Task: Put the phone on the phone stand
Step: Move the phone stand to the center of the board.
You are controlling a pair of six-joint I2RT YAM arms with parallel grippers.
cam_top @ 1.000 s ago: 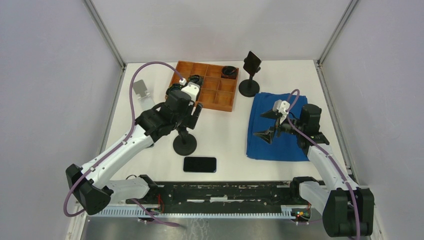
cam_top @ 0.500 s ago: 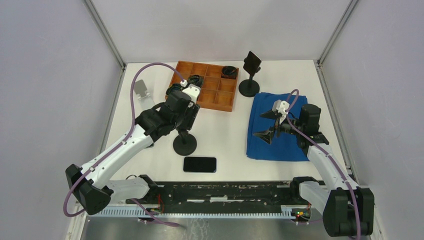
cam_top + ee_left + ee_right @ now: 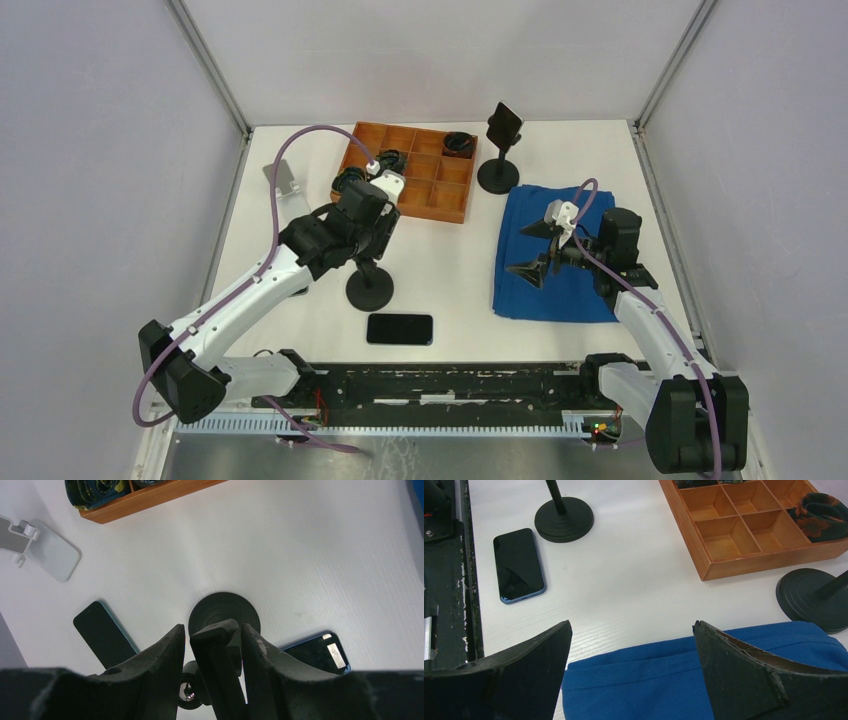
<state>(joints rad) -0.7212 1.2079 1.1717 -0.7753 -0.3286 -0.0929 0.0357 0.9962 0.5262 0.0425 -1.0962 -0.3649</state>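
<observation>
A black phone (image 3: 400, 328) lies flat near the table's front edge; it also shows in the left wrist view (image 3: 320, 652) and the right wrist view (image 3: 519, 565). The black phone stand (image 3: 370, 289) has a round base just beyond it. My left gripper (image 3: 378, 222) is over this stand. In the left wrist view my left gripper (image 3: 212, 627) has its fingers on either side of the stand's top plate (image 3: 215, 630), with thin gaps on both sides, above the base (image 3: 224, 614). My right gripper (image 3: 518, 248) is wide open and empty over a blue cloth (image 3: 560, 260).
A wooden compartment tray (image 3: 415, 170) sits at the back. A second black stand (image 3: 498, 175) stands right of it. A small white stand (image 3: 283, 180) is at the far left. A second dark phone (image 3: 102, 640) lies left of the stand base, hidden under my left arm from above.
My left gripper has moved slightly down over the stand. The phone, the stand base and the right arm have not moved.
</observation>
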